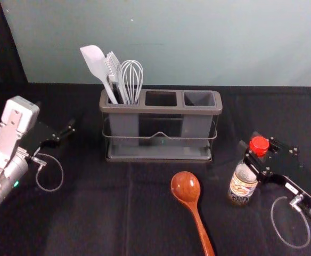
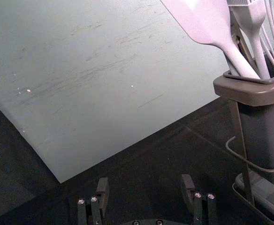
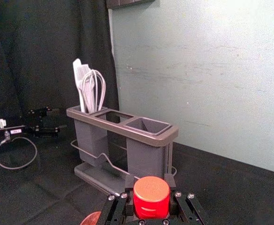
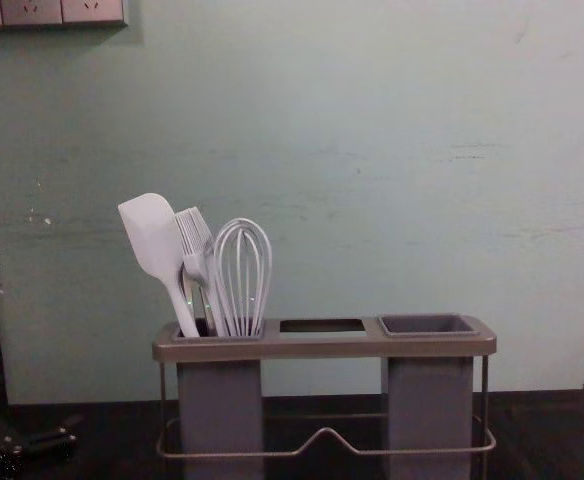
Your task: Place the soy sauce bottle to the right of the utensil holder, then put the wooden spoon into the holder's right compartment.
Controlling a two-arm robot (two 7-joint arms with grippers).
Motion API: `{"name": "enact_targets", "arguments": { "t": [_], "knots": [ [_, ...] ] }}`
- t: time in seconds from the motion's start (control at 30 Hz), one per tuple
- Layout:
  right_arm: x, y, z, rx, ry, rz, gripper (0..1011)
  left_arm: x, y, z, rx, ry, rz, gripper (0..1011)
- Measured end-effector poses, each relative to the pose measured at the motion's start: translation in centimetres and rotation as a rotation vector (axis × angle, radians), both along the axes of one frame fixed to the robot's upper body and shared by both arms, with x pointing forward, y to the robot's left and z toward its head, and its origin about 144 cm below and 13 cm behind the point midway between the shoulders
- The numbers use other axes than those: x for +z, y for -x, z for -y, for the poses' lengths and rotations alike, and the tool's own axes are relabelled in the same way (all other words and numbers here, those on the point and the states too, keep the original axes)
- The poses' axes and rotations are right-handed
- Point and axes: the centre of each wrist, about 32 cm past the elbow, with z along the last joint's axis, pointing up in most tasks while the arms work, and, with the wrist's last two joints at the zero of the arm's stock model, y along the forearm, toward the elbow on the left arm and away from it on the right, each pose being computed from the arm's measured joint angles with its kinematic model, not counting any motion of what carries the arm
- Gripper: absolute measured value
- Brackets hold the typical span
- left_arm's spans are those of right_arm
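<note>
At the left, the left gripper (image 1: 64, 134) is held beside the holder (image 1: 161, 109), its fingers parted. A spatula (image 1: 95, 63), a brush (image 1: 113, 68) and a whisk (image 1: 140, 80) are kept in the holder's left compartment. The spoon (image 1: 186, 186) is laid on the table (image 1: 86, 218) in front, bowl towards the holder. Further right, the bottle (image 1: 243, 185) is clamped near its red cap (image 1: 259, 145) between the fingers of the right gripper (image 1: 250, 141)
</note>
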Motion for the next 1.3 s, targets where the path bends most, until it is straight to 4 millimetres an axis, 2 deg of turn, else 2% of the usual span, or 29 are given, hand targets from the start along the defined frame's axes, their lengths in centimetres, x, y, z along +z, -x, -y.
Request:
{"name": "enact_targets", "arguments": {
  "t": [0.3,0.6,0.93,1.3],
  "knots": [
    [0.9,0.5,0.1,-0.004,-0.010,0.028,382,0.0,0.0,0.0,0.000,0.000,0.000,1005],
    [2.3,-0.3,0.5,-0.013,0.008,0.062,382,0.0,0.0,0.0,0.000,0.000,0.000,1005],
    [2.9,-2.0,0.4,-0.036,0.022,0.077,382,0.0,0.0,0.0,0.000,0.000,0.000,1005],
    [2.3,-5.4,-0.3,-0.065,0.020,0.053,382,0.0,0.0,0.0,0.000,0.000,0.000,1005]
  ]
}}
